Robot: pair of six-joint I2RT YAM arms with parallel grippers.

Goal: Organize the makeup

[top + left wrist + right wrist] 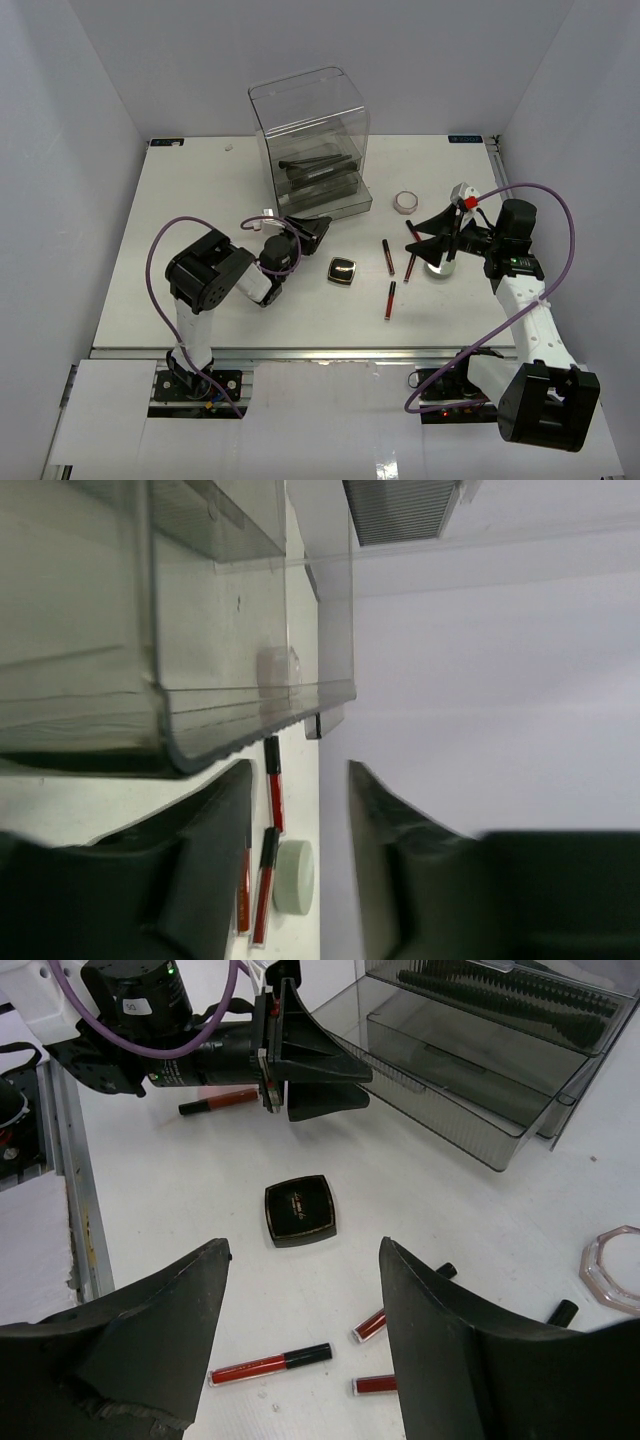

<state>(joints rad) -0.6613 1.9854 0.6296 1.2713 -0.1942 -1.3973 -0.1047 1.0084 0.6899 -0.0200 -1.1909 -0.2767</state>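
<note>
Both my grippers were empty: the left gripper (318,232) had its jaws apart, facing the open drawer (335,203) of the box (308,110), and the right gripper (302,1250) hung with jaws wide over the table (200,190). I judged the sorting partly done, with a reach for the next piece in hand: dark brushes (500,995) lay inside the box, while the rest lay loose. The compact (300,1210) sat flat between my two grippers, framed by my right fingers in the wrist view, so it seemed the likely pick. It was black, square, glossy and low, with a faint mark on the lid. Taking it would call for dropping the right jaws nearly to the table and straddling two opposite edges squarely, since a flat slick case gives little to grip. Red-and-black tubes (270,1363) lay scattered near it toward my right, another tube (218,1102) lay beside my left gripper, and a pink jar (612,1268) stood near the box
</note>
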